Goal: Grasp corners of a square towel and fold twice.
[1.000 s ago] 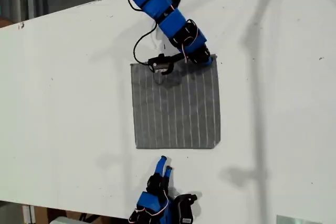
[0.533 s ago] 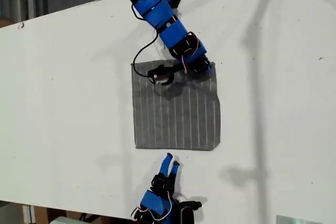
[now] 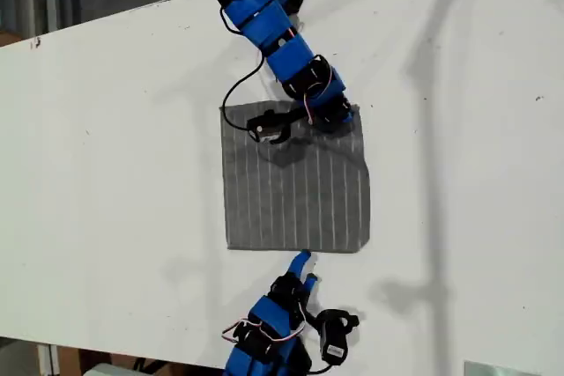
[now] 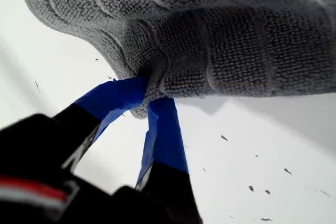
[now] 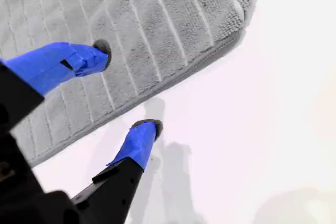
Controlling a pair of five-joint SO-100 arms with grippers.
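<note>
Since a second ago, my second gripper (image 3: 304,270) has come up to the towel's (image 3: 295,187) near edge, jaws spread, one over the cloth. Towel lies flat mid-surface (image 3: 115,147); my first gripper (image 4: 148,97) pinches its far corner (image 3: 352,112) at the exterior view's right. Bare surface surrounds it.

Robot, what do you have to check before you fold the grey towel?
1. My first claw pinching the towel: ok, cloth bunched between the fingers.
2. That pinch is at a corner: ok, near the top corner on the exterior view's right.
3. My second claw open: ok.
4. Second claw straddling the towel's edge: ok, one finger above the cloth, one over the table.
5. Second claw at a corner: not ok, it is mid-edge.
6. Towel lying flat: ok, apart from the pinched corner.
</note>
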